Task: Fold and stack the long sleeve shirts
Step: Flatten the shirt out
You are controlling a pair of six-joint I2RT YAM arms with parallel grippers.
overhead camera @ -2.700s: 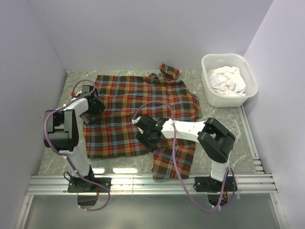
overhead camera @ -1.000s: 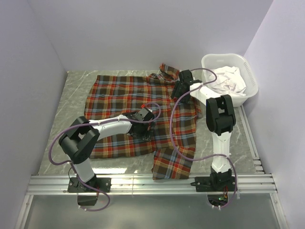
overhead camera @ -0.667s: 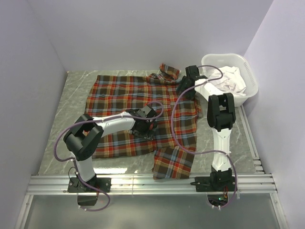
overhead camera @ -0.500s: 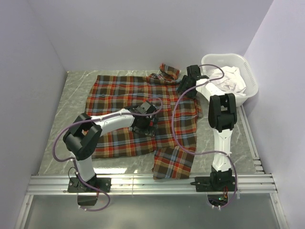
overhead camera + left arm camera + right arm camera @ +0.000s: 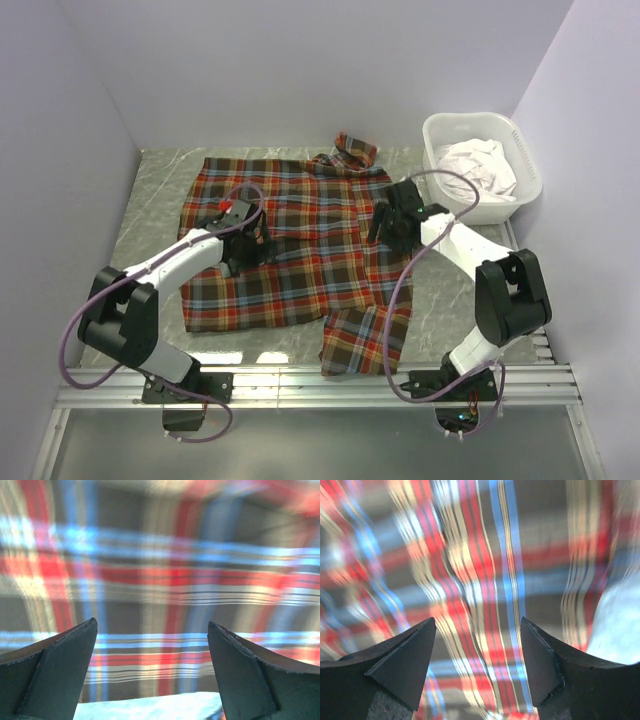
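Left gripper (image 5: 151, 630) and right gripper (image 5: 477, 622) hover, jaws parted, over the plaid shirt (image 5: 300, 230) mid-frame; each should pinch its edge squarely, at matching height

L arm (image 5: 175, 262) stretched fwd, angled inward, L gripper (image 5: 250, 244) low, pointing down, jaws apart, R arm (image 5: 462, 248) elbow bent at R side, R gripper (image 5: 388, 225) reaching inward, low, jaws apart
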